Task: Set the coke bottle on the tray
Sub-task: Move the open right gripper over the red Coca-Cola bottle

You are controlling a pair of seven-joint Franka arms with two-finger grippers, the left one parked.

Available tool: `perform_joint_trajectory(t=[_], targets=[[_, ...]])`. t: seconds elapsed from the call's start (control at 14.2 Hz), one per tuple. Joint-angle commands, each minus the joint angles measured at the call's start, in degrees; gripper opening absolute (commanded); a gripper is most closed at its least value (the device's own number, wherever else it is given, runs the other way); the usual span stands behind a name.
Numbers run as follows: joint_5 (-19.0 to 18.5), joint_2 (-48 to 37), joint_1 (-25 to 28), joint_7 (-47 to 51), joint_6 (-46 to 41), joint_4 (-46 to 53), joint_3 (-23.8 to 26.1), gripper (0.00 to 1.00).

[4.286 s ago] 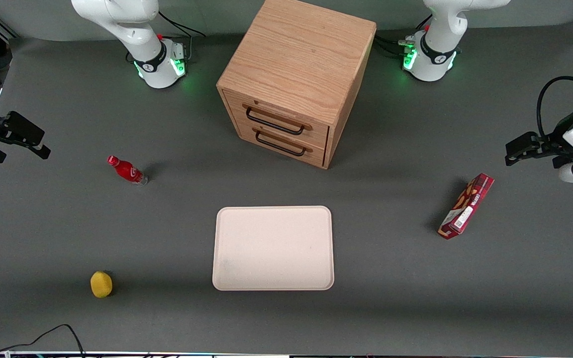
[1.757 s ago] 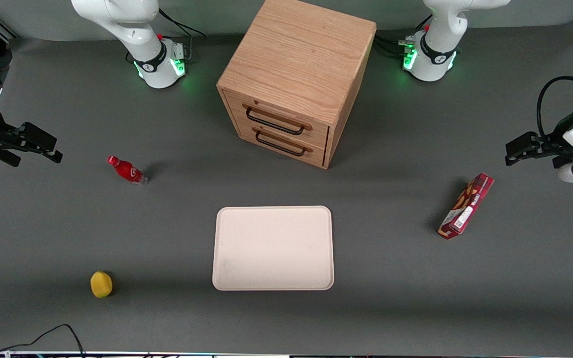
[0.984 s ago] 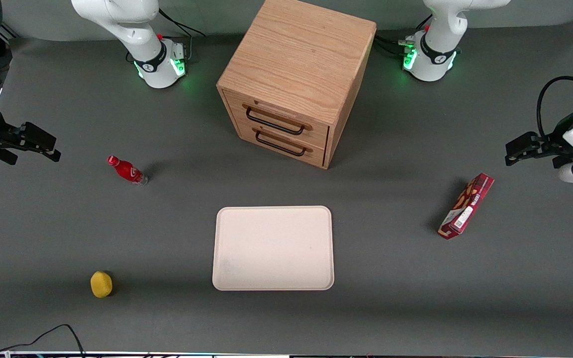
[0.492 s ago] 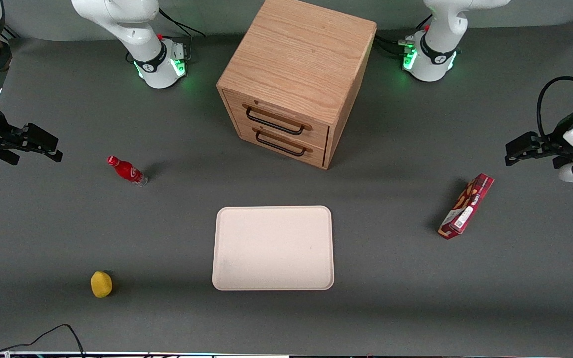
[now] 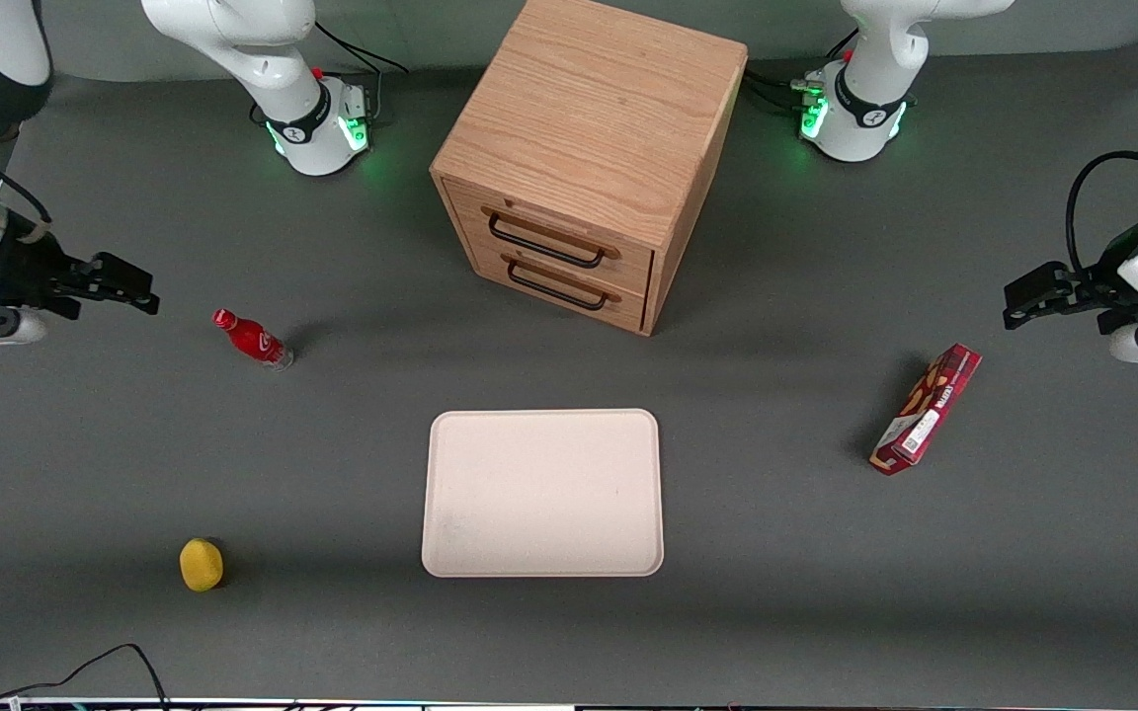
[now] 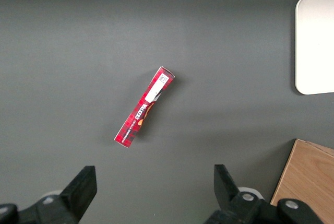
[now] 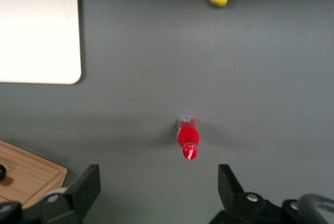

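The gripper [image 5: 139,291] hangs above the surface at the working arm's end, jaws released and holding nothing; it is near the coke bottle [image 5: 253,339] but apart from it; the bottle stands upright, well apart from the tray [image 5: 542,492], which lies in front of the wooden drawer cabinet [image 5: 584,158]; a yellow fruit-like object [image 5: 201,564] sits nearer the front camera than the bottle; a red snack box [image 5: 927,409] lies toward the parked arm's end. Judged step: approach, grasp not yet made; the next move calls for centring the jaws on the bottle, descending, and closing on its body. Surface [image 5: 786,553]: dark grey matting; a cable shows at the near edge; little of the room is visible.
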Motion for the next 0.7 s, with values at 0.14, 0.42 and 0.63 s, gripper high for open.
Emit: perform_joint_trajectory(t=[0.14,0.42,0.63], targets=[[-0.59,-15.11,-0.19,-0.94,16.63,-26.48,1.27,1.0],[-0.24,-16.62,-0.28,-0.94,20.25,-32.84,1.27,0.98],[-0.15,-19.17,-0.28,-0.85,27.8,-40.82,1.27,0.89]])
